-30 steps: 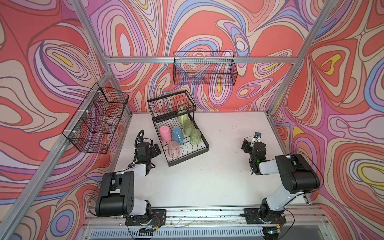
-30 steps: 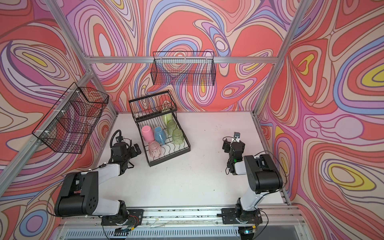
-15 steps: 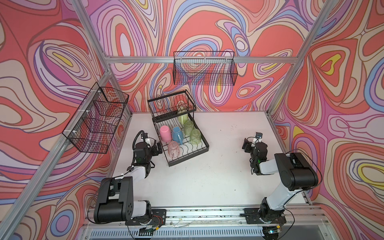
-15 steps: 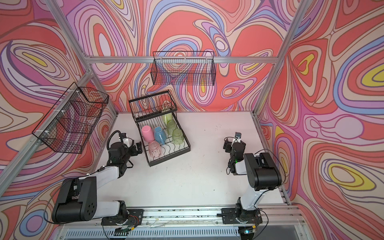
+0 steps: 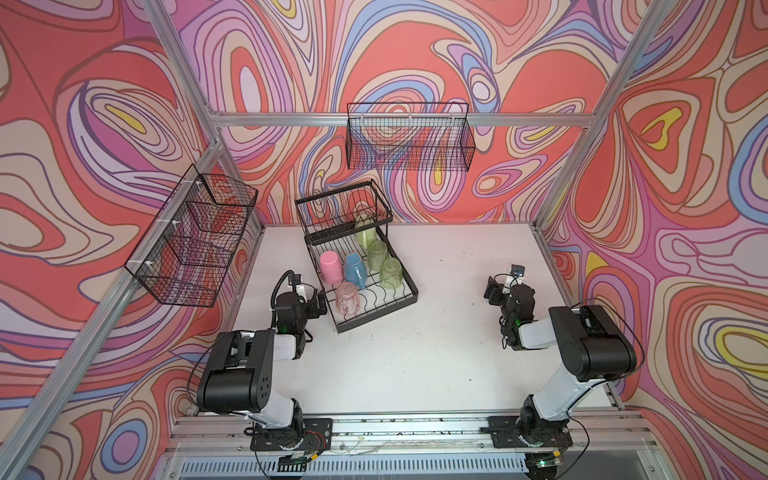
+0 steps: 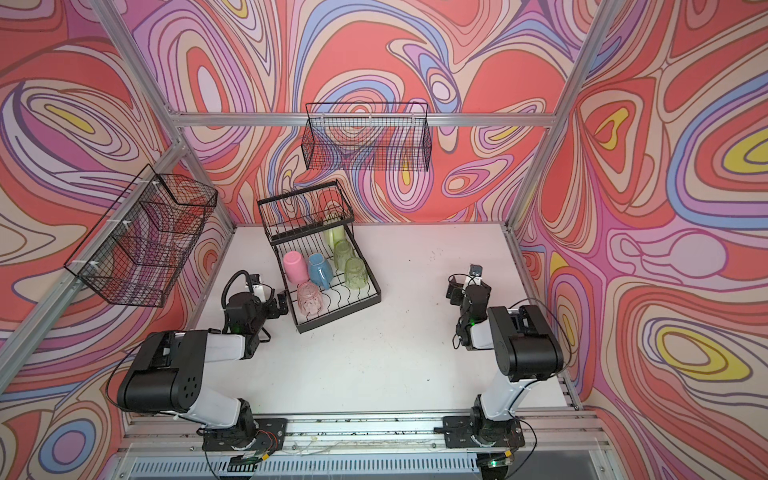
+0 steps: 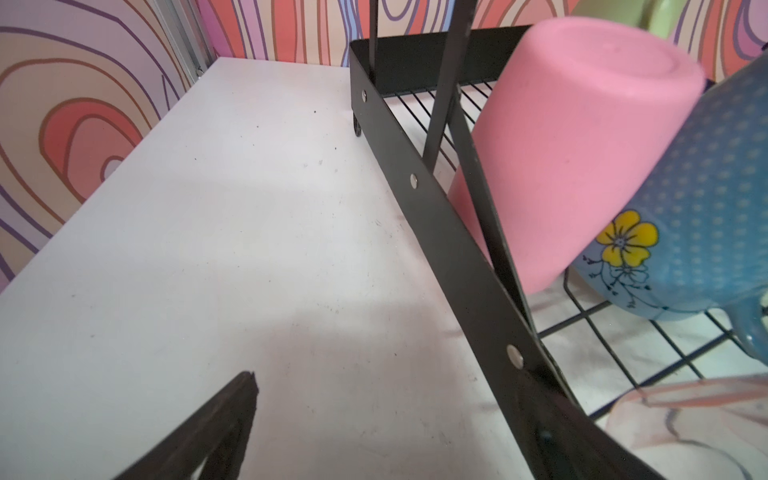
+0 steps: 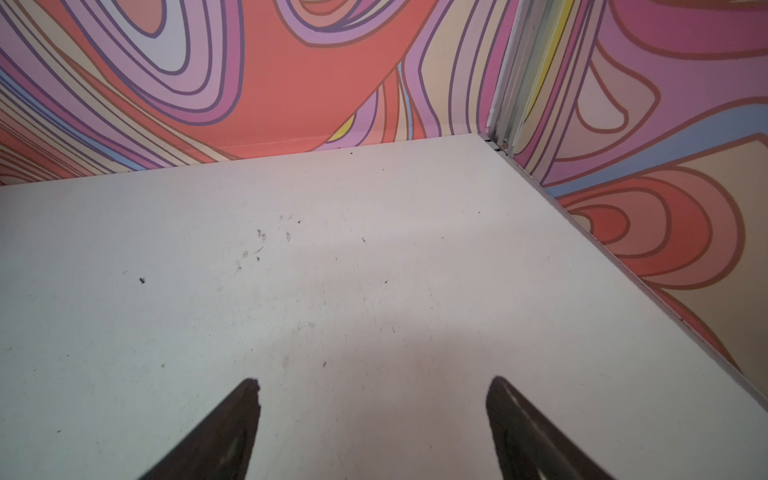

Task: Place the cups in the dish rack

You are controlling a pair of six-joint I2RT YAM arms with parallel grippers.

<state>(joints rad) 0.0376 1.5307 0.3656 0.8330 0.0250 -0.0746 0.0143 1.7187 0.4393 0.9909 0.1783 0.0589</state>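
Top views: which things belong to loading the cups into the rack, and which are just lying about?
Part of the job: dish rack; inside it, opaque pink tumbler, blue mug, yellow-green mug, farther clear green tumbler, nearer clear green tumbler, clear pink tumbler.

Not part of it: back wall basket, left wall basket.

Swirling red, pink, purple and blue wallpaper (image 5: 415,50) covers three walls, edged by aluminium frame bars (image 5: 291,119). One black mesh basket (image 5: 191,249) hangs mid-left, another basket (image 5: 409,141) upper centre, above a scuffed white counter (image 5: 436,332).
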